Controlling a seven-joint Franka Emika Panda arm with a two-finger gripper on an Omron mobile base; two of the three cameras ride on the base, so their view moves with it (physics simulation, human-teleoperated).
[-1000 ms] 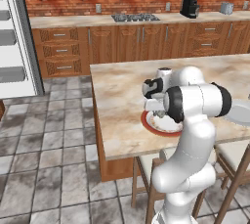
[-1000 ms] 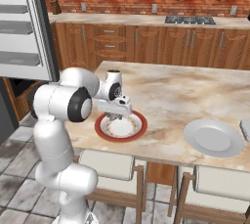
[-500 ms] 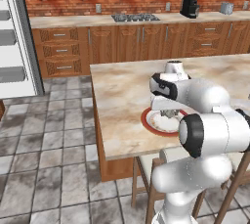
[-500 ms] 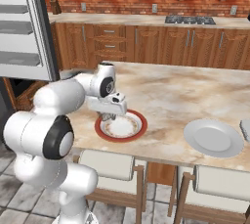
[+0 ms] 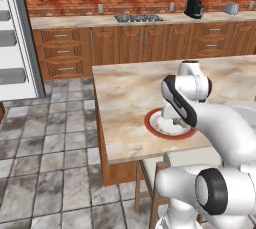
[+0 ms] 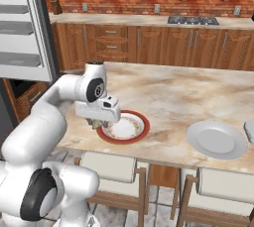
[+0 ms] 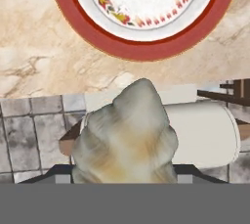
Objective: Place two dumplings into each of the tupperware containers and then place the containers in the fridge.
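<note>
A lumpy beige and grey dumpling [image 7: 126,135] sits between the fingers of my gripper [image 7: 124,175], which is shut on it. The hand hangs over the island's front edge, just off the near left rim of the round red-rimmed plate [image 7: 141,52], whose patterned middle is bare. From the right base view, my gripper [image 6: 94,121] is low beside the plate's [image 6: 143,131] left rim. A blue-grey corner of a tupperware container [image 6: 249,131] shows at the right edge. The fridge [image 6: 25,28] stands open at the far left, its grey shelves [image 5: 12,38] showing.
A round pale grey plate [image 6: 217,139] lies to the right on the marble island [image 6: 173,87]. Cushioned stools [image 6: 106,166] are tucked under the island's front edge, one stool [image 7: 205,130] directly below the hand. Wooden cabinets and a stove line the back wall.
The dumpling has left the red-rimmed plate, held in the gripper. The hand has drawn back from over the plate to the island's front edge, and the arm has swung round.
</note>
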